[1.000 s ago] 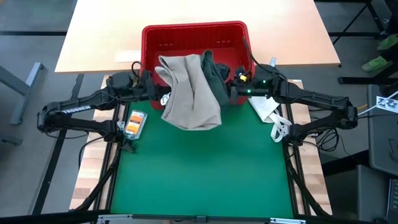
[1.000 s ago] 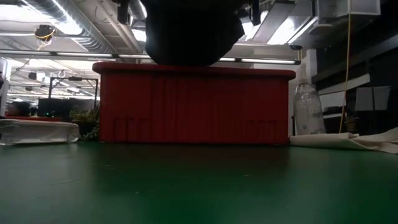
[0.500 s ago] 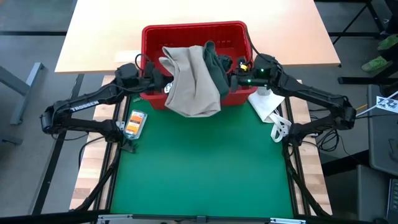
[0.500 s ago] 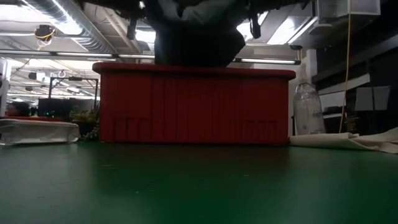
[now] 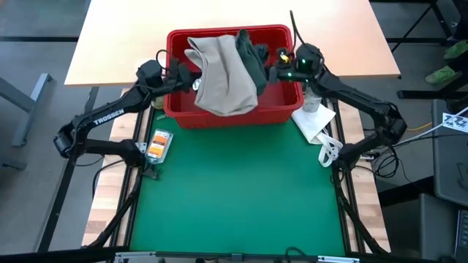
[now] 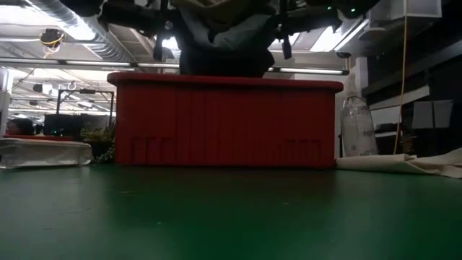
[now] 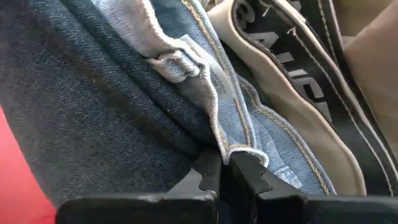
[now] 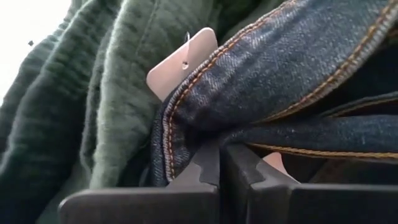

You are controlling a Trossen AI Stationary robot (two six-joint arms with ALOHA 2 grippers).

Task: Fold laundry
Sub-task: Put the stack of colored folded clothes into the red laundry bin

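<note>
High view: a red plastic basket (image 5: 232, 115) stands at the far edge of the green tabletop (image 5: 238, 193), with a bundle of laundry bunched over its open top. A beige khaki piece (image 5: 223, 77) drapes across the middle of the bundle, and a dark olive green piece (image 5: 252, 62) lies just beside it toward the right arm. The left tool (image 5: 191, 79) is at the bundle's left side and the right tool (image 5: 272, 71) at its right side, both over the basket. Left wrist view: the left tool's fingers (image 7: 249, 177) are clenched on a seam of light blue denim (image 7: 245, 121), with dark navy jeans (image 7: 93, 112) pressed alongside and a beige waistband next to them. Right wrist view: the right tool's fingers (image 8: 245, 168) are clenched on a folded edge of dark navy jeans with orange stitching, the olive green piece and a small paper tag (image 8: 180, 62) just behind. Low view: the dark bundle appears to hang just above the basket's rim, though what lies inside is hidden by its wall. A small white cloth sheet (image 5: 313, 123) lies on the tabletop beside the basket's right corner, and a small orange packet (image 5: 157, 144) near its left corner.
</note>
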